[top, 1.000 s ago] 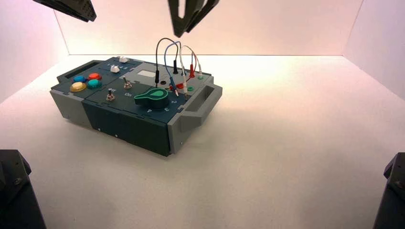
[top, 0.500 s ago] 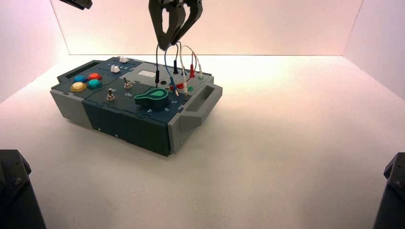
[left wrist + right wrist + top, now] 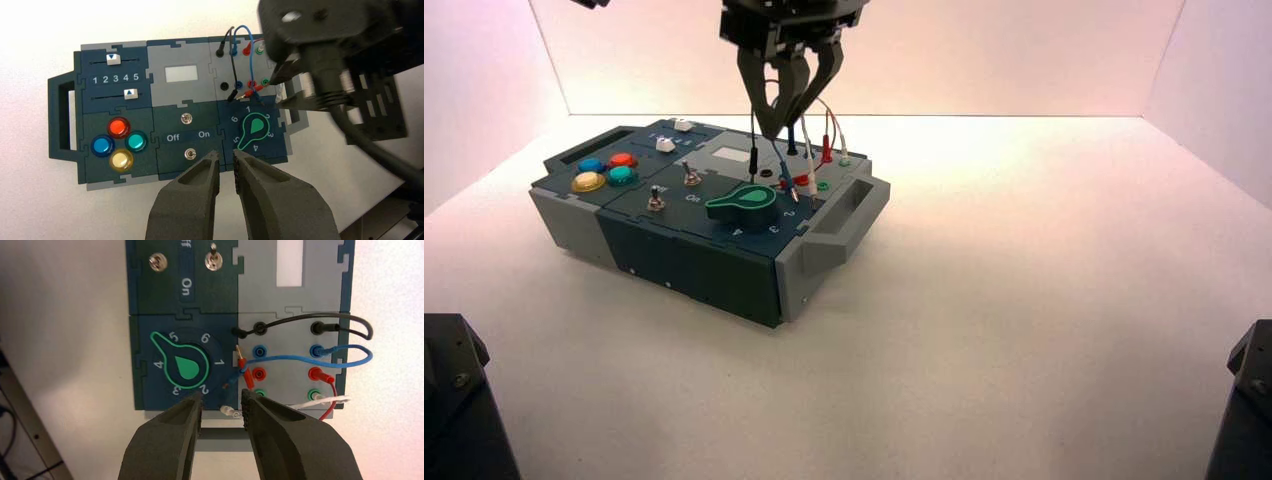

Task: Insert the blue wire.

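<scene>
The blue wire point(image 3: 295, 358) arches over the grey panel beside the green knob point(image 3: 186, 366), its far plug point(image 3: 320, 352) seated in a socket well away from that knob and its loose plug point(image 3: 232, 377) resting near the knob's "1" and "2", close by a red plug point(image 3: 245, 374). The empty blue socket point(image 3: 259, 351) lies beyond the knob's "1" side. Your right gripper point(image 3: 222, 402), jaws parted and holding nothing, hangs above the knob's panel; your left gripper point(image 3: 226, 155), likewise open and empty, waits higher and off to the knob's left. The grasp comes first, it seems: straddle the loose blue plug's body, keep the red and white leads out, then lift and square it over the socket.
</scene>
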Robot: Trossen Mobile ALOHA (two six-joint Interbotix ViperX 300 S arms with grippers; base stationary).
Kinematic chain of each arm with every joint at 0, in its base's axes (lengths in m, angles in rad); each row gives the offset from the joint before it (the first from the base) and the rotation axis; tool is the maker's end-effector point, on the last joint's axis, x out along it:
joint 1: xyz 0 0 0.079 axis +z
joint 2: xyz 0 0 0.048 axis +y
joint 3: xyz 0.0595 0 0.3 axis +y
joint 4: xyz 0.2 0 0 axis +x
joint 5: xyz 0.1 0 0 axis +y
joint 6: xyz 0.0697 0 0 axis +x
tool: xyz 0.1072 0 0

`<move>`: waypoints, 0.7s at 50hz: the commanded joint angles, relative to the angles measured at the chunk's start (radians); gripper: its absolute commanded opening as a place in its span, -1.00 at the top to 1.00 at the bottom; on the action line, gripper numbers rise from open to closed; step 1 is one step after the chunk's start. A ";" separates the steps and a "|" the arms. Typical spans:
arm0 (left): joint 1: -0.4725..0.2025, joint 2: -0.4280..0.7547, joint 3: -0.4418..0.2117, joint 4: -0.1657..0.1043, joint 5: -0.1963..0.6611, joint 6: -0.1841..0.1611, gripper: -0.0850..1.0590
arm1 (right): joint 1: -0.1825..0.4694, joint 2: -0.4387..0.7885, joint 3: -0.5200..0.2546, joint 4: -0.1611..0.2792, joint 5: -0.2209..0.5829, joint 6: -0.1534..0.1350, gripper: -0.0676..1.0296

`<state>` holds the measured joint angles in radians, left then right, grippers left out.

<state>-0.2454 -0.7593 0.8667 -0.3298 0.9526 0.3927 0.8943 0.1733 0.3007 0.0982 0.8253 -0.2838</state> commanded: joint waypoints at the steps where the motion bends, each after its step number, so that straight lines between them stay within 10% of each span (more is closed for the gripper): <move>1: 0.006 -0.012 -0.034 0.000 0.008 0.006 0.55 | 0.003 -0.009 -0.032 -0.017 -0.005 0.000 0.09; 35: 0.074 -0.109 -0.037 0.000 0.133 0.005 0.55 | 0.000 0.040 -0.060 -0.037 -0.003 0.002 0.10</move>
<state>-0.1764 -0.8682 0.8606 -0.3283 1.0876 0.3927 0.8928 0.2270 0.2730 0.0614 0.8253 -0.2807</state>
